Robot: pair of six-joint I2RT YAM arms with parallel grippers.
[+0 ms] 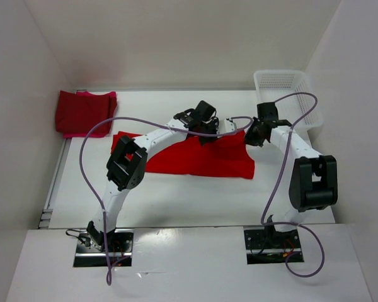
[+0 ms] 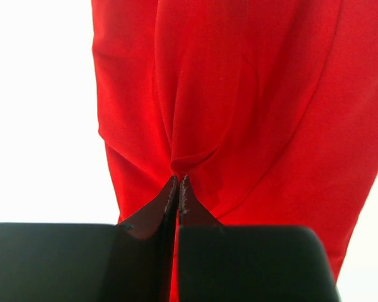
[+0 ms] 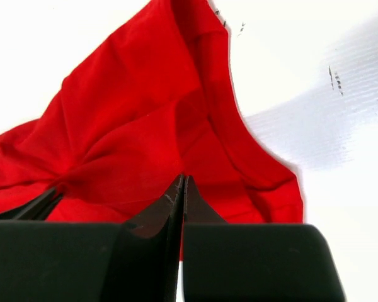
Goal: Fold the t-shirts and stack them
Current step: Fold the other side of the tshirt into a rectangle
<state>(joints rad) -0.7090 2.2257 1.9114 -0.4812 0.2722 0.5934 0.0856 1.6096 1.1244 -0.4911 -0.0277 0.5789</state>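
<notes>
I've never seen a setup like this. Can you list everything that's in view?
bright red t-shirt: one, bright red, spread mid-table
folded t-shirts: two, dark red atop pinkish, stacked far left
basket: one, white mesh, far right corner
table: one, white, under everything
cables: two, purple, looping along the arms
left arm: one, white and black, jaws shut on the bright red t-shirt's far edge
right arm: one, white and black, jaws shut on its far right corner
</notes>
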